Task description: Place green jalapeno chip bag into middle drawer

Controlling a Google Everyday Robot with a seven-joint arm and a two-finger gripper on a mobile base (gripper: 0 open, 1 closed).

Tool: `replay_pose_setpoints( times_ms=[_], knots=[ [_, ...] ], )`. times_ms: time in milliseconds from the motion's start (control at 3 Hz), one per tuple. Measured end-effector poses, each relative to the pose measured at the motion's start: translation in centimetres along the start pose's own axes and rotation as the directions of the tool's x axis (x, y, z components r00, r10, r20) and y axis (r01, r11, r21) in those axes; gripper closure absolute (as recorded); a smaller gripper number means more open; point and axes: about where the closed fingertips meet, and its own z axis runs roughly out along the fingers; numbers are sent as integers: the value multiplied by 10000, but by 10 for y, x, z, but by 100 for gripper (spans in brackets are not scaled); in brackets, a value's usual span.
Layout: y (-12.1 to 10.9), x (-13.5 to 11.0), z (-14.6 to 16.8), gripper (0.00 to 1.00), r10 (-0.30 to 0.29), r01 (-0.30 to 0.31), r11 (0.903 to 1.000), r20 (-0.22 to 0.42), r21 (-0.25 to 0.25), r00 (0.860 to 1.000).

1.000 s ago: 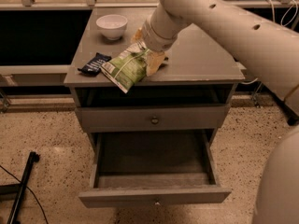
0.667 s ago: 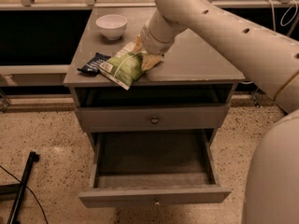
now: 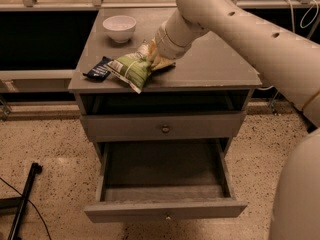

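Note:
The green jalapeno chip bag (image 3: pixel 131 69) lies tilted at the front left of the cabinet top, with its lower corner hanging over the front edge. My gripper (image 3: pixel 151 58) is at the bag's white right end and closed on it; the wrist hides most of the fingers. The middle drawer (image 3: pixel 165 208) is pulled wide open below, grey and empty inside, with a tiny knob on its front. It sits directly under the closed brass-knobbed drawer (image 3: pixel 163 128).
A white bowl (image 3: pixel 120 27) stands at the back left of the cabinet top (image 3: pixel 215 66). A small dark-blue packet (image 3: pixel 98 70) lies just left of the bag. A black stand (image 3: pixel 22 199) lies on the speckled floor at the left. My arm crosses from the upper right.
The gripper has moved slightly down and closed. The drawers have not moved.

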Motion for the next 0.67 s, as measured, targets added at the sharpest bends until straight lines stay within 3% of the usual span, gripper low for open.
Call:
replay_pose_setpoints(
  times_ms=[333,667],
  knots=[
    [11,-1,-38,100,666,-703,9962,710,515,9953],
    [44,7,-98,100,1836,-1911,9773,840,914,9794]
  ],
)
